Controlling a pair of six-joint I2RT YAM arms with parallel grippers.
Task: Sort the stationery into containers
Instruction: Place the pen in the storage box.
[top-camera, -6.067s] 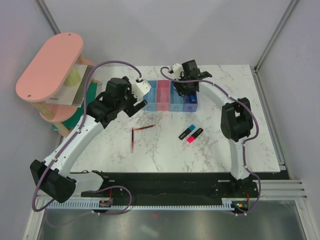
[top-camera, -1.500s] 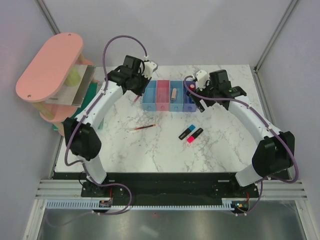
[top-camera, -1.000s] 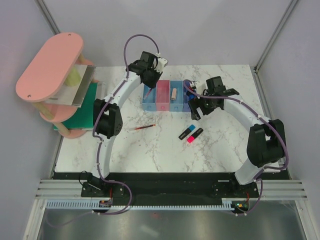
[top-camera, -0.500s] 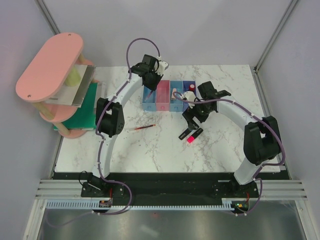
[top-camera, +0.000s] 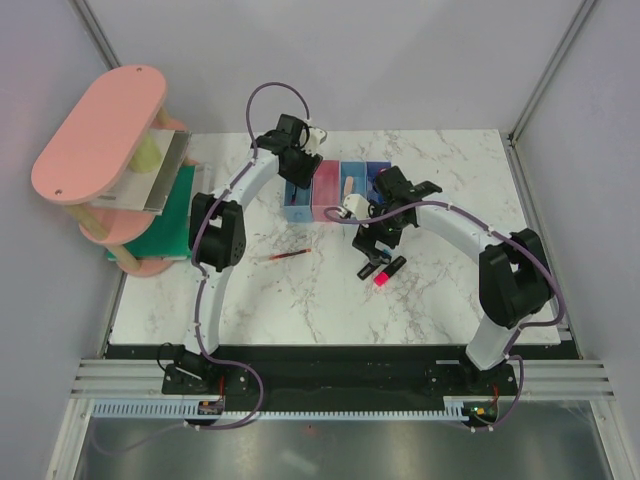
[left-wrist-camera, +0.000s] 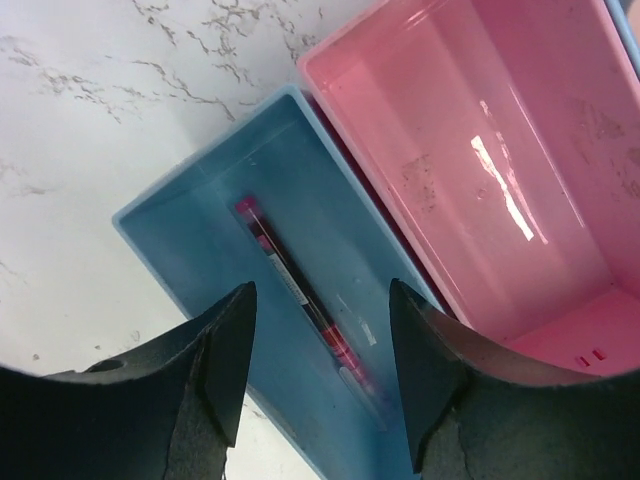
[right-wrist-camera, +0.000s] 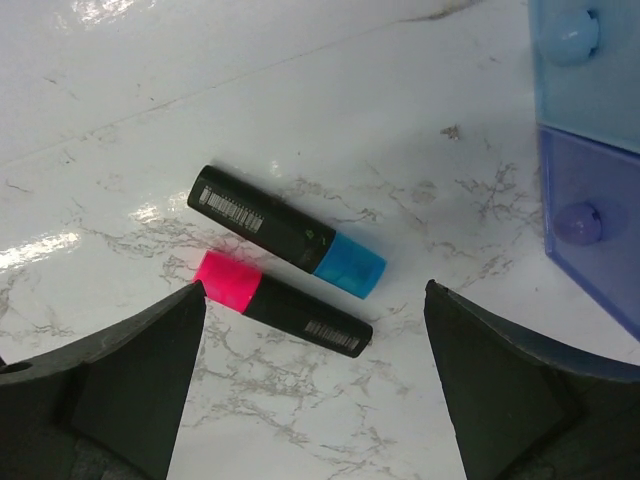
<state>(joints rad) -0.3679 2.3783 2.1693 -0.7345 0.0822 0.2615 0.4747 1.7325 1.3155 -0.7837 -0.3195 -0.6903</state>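
Observation:
My left gripper (left-wrist-camera: 326, 372) hangs open over the leftmost light blue container (left-wrist-camera: 200, 235). A thin dark-red pen (left-wrist-camera: 298, 293) lies loose on that bin's floor, below the jaws. The pink container (left-wrist-camera: 480, 180) is next to it. My right gripper (right-wrist-camera: 315, 375) is open wide just above two black highlighters lying side by side on the marble, one blue-capped (right-wrist-camera: 290, 235) and one pink-capped (right-wrist-camera: 285, 305). From above, the row of containers (top-camera: 327, 197) stands at the back, with a beige eraser (top-camera: 347, 185) in the third bin. A second dark-red pen (top-camera: 286, 257) lies on the table.
A big pink oval-topped shelf rack (top-camera: 100, 130) stands at the far left with a green sheet (top-camera: 160, 228) at its foot. A light blue bin (right-wrist-camera: 590, 70) and a purple bin (right-wrist-camera: 595, 225) sit at the right edge of the right wrist view.
My left gripper has opened and the pen it held now lies in the left blue container. My right gripper has moved away from the bins to above the highlighters.

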